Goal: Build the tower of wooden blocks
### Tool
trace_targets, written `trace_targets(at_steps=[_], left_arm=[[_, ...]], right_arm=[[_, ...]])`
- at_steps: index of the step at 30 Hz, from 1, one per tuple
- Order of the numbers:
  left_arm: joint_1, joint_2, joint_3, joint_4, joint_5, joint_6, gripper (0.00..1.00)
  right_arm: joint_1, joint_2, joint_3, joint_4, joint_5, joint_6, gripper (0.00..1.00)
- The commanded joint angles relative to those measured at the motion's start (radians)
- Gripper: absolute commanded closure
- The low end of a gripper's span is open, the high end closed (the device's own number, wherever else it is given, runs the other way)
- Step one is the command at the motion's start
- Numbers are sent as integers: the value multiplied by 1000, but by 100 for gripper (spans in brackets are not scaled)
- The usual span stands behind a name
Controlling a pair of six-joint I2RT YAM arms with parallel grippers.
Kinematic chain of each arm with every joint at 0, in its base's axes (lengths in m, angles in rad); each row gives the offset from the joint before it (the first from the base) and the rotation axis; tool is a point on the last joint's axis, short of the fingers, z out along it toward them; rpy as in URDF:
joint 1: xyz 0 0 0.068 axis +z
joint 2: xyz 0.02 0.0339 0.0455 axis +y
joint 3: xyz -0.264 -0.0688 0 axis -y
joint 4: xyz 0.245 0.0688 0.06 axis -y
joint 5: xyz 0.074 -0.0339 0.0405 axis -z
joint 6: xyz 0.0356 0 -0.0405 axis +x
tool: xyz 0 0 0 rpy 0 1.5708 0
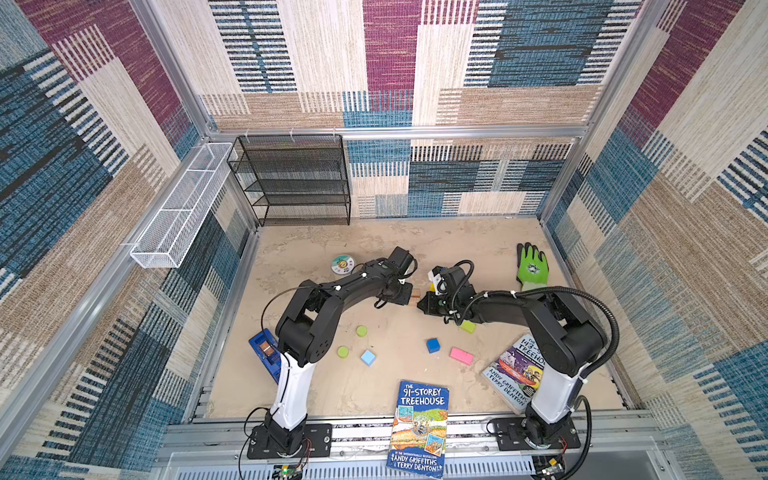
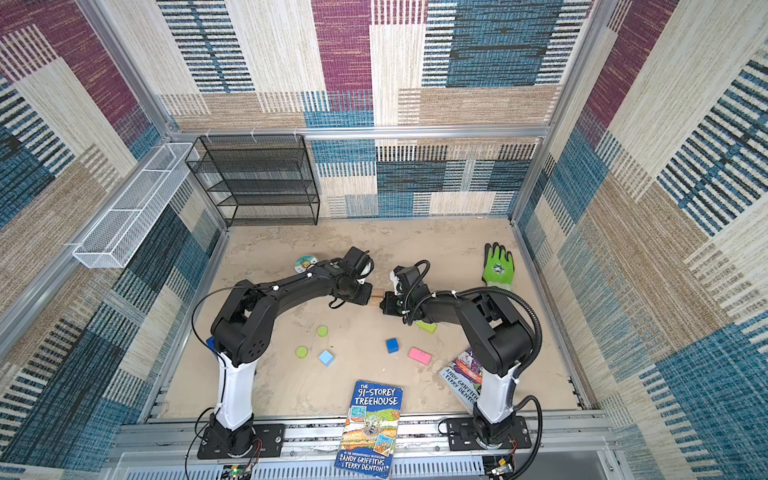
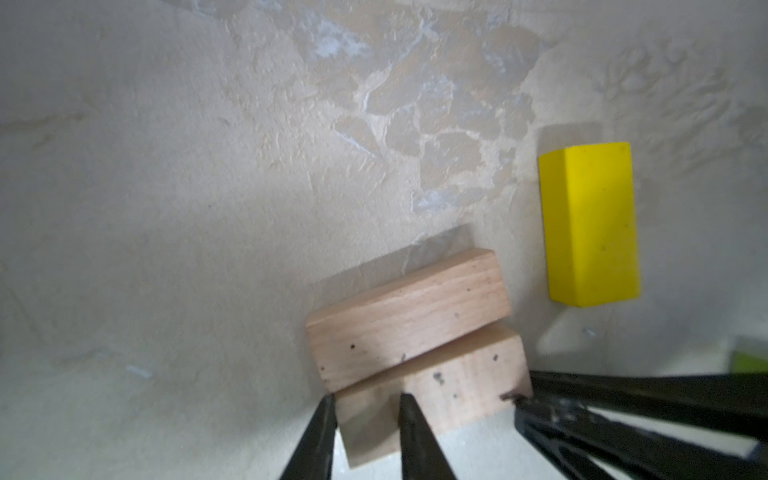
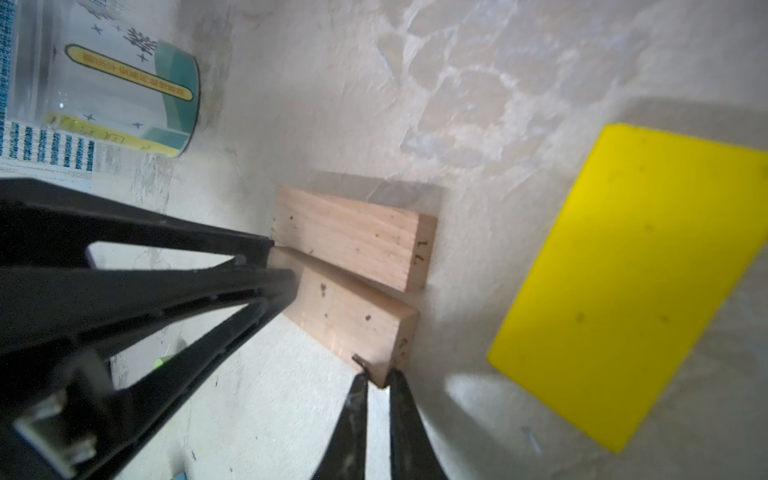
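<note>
Two tan bars lie side by side mid-table, the far one (image 3: 411, 316) flat and the near one (image 3: 457, 382) (image 4: 353, 316) (image 1: 415, 296) next to it. My left gripper (image 3: 368, 399) (image 1: 409, 297) is part open around one end of the near bar. My right gripper (image 4: 378, 380) (image 1: 420, 301) pinches the corner at its other end. A yellow oblong (image 3: 590, 224) (image 4: 631, 282) lies just beyond them. Nearer the front sit a lime oblong (image 1: 467, 326), two lime round pieces (image 1: 361, 331) (image 1: 343, 352), a light-blue cube (image 1: 368, 358), a dark-blue cube (image 1: 433, 345) and a pink oblong (image 1: 461, 356). No tower is in view.
A round tin (image 1: 343, 264) stands behind the left arm. A green glove (image 1: 532, 266) lies at the back right. Two books (image 1: 419, 428) (image 1: 515, 374) lie at the front, and a dark-blue case (image 1: 266, 353) sits by the left arm. A black mesh rack (image 1: 295, 178) fills the back-left corner.
</note>
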Motion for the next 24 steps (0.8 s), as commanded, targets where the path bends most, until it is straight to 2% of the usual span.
trace_targets(at_steps=[1, 20, 24], left_arm=[[-6, 19, -7, -63, 69, -8, 70], [-6, 24, 5, -63, 71, -17, 69], [-6, 21, 5, -68, 64, -17, 66]], right_arm=[[-1, 15, 1, 14, 41, 20, 87], [-6, 8, -6, 17, 45, 28, 86], [-6, 8, -6, 19, 45, 30, 84]])
